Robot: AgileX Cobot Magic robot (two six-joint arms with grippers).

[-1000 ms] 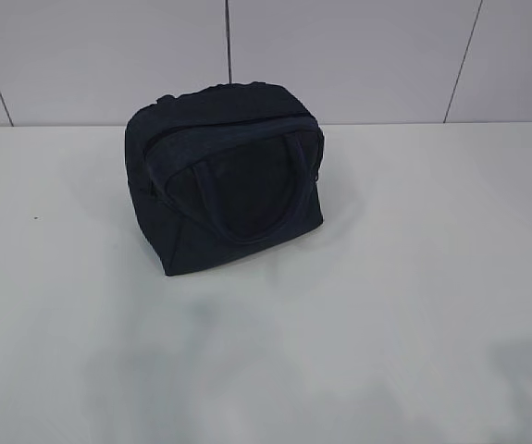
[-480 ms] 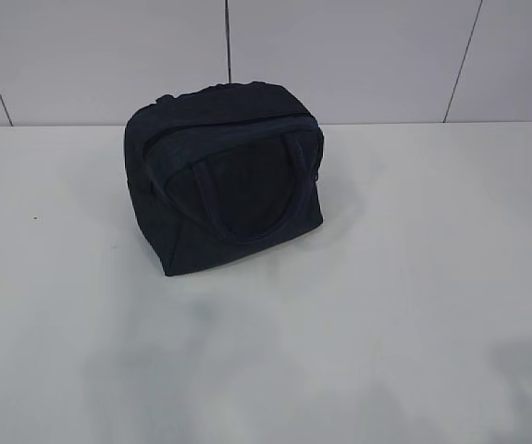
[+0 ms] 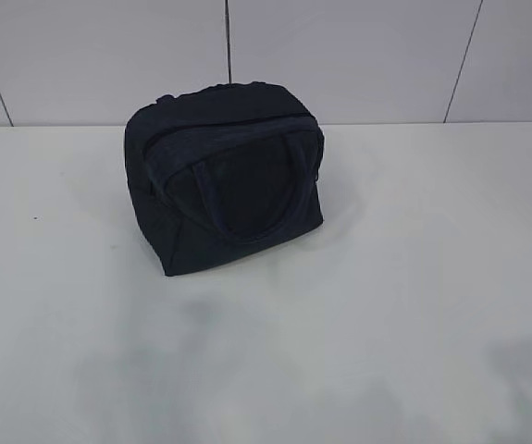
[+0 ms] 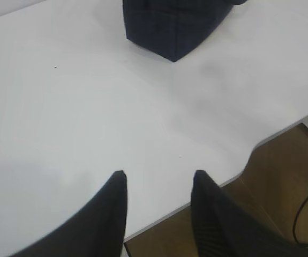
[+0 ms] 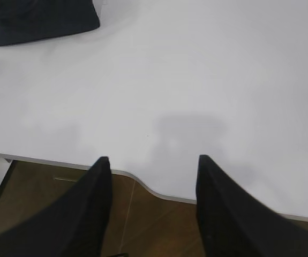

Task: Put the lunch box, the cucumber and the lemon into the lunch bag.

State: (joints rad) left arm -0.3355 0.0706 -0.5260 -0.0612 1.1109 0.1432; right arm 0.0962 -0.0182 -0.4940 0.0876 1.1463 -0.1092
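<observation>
Left pincer [image 4: 158, 179]: two dark fingers parted, nothing between them, poised above the near edge of the white tabletop [image 4: 89, 118]; brown floor [image 4: 282, 176] visible below that edge.

Right pincer [image 5: 152, 163]: fingers parted somewhat wider, empty, above the notched near edge of the same tabletop.

Lunch bag [image 3: 224, 176]: dark navy fabric, standing alone on the tabletop toward the far side, left of centre in the exterior view; loop handle [image 3: 247, 199] hanging flat against the front face; top appears shut. One lower corner shows at the top of each wrist view, well apart from both pincers.

Wall [image 3: 358, 55]: pale panels with dark seams behind the tabletop.
</observation>
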